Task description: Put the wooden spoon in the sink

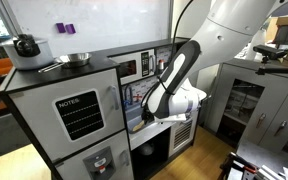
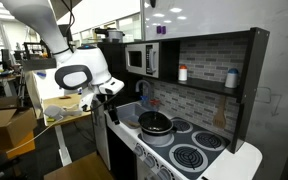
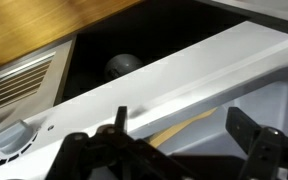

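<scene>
Step in hand (judged): the placing end of the task. The gripper (image 3: 179, 120) hangs over the front rim of the toy kitchen, with the wooden spoon (image 3: 176, 133) under it. A grasp about to begin cannot be ruled out.
Knob (image 3: 9, 140): far left in the wrist view, on the white front panel, well apart from the fingers. No concern.
White rim (image 3: 184, 80): runs diagonally just beyond the fingertips. Any lift should go straight up so that no finger catches it.
Spoon: a pale tan sliver between the two fingers, just inside the rim. Cannot tell whether it lies flat on the basin floor or leans on the edge. Made out in the first exterior view.
Sink (image 3: 279, 100): grey basin, lower right in the wrist view. If the spoon rests inside, keep the jaws wide while backing off so it is not dragged out.
Pan (image 2: 156, 122): on the stove to the right, apart from the gripper (image 2: 111, 93).
Hand: jaws well apart, clamped on nothing. Contact with the spoon not visible.
</scene>
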Robot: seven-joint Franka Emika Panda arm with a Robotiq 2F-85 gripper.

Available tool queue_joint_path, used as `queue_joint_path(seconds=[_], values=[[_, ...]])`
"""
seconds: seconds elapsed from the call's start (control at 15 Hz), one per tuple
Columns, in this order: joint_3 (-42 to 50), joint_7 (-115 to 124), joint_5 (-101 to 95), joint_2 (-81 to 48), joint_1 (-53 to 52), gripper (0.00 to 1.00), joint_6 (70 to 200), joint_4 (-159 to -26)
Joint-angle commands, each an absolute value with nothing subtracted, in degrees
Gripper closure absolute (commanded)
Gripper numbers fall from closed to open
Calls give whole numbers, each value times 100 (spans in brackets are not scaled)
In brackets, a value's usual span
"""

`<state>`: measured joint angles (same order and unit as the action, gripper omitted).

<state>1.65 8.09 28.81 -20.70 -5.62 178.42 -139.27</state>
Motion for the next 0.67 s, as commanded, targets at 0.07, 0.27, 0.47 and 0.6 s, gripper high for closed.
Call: queue_joint_path(seconds=[0.07, 0.27, 0.47, 0.6], values=[[1085, 899, 2052, -1725, -1430, 0, 17273, -14034], [1104, 1084, 1104, -1454, -1370, 0, 16823, -14092], [1059, 1255, 328, -1123, -1289, 0, 16318, -14182], [996, 1393, -116, -859, -1207, 0, 15975, -14290]])
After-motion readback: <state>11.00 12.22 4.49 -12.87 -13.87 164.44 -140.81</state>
